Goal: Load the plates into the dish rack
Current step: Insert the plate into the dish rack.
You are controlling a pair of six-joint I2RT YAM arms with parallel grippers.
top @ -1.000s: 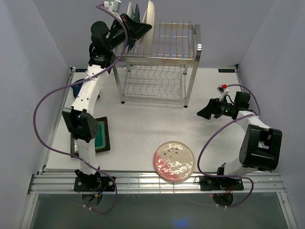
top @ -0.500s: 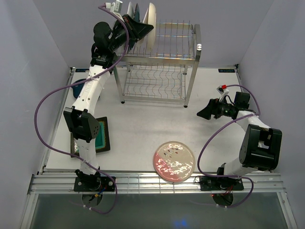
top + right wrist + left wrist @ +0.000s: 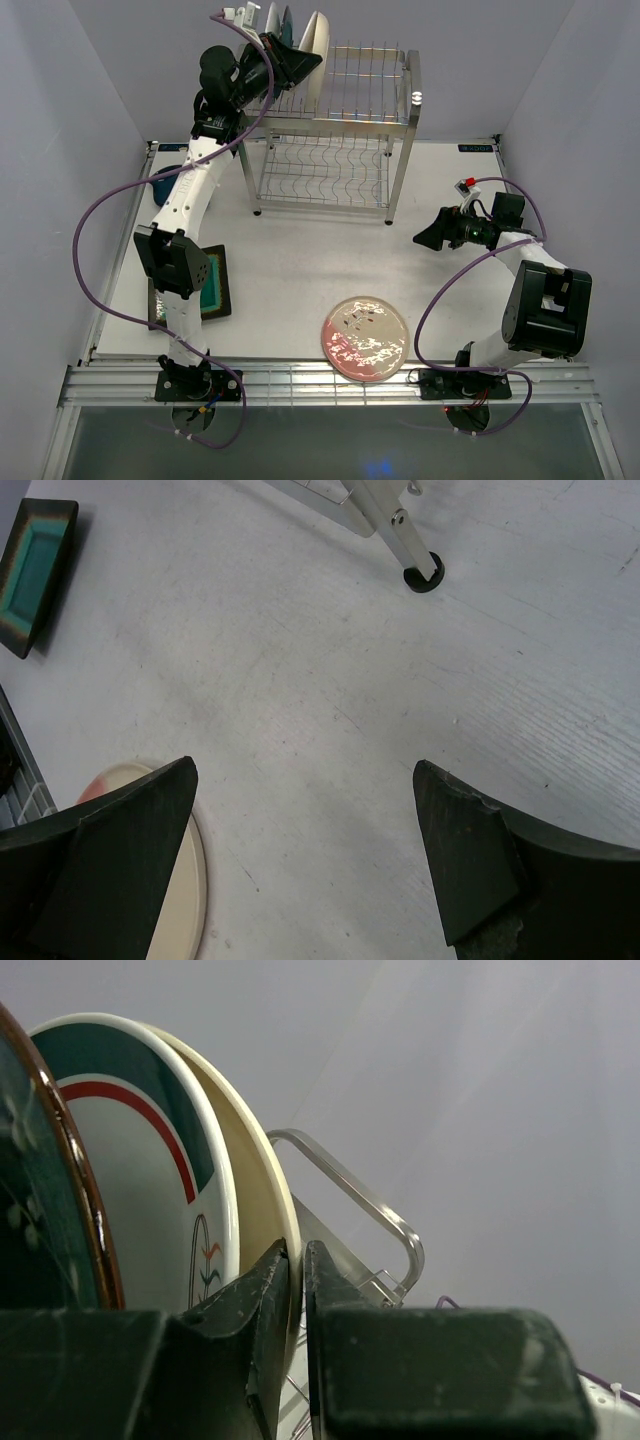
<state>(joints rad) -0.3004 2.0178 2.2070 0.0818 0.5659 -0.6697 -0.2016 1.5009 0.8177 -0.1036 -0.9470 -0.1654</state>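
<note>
Cream round plate [image 3: 252, 1175], propped upright by a slot of the steel wire dish rack [image 3: 411, 140]; we cannot tell whether left gripper [image 3: 297, 1256] clasps it.

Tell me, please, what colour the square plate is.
Square plate: teal, dark rim; right wrist view shows best.

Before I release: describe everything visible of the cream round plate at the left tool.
The cream round plate is plain, glossy, ceramic-looking. It stands on edge on the top tier of the steel wire dish rack, just left of its centre, close beside the white plate with green-red rim; whether they touch is unclear. The left tool straddles its rim, jaws almost closed; whether they grip cannot be told.
</note>
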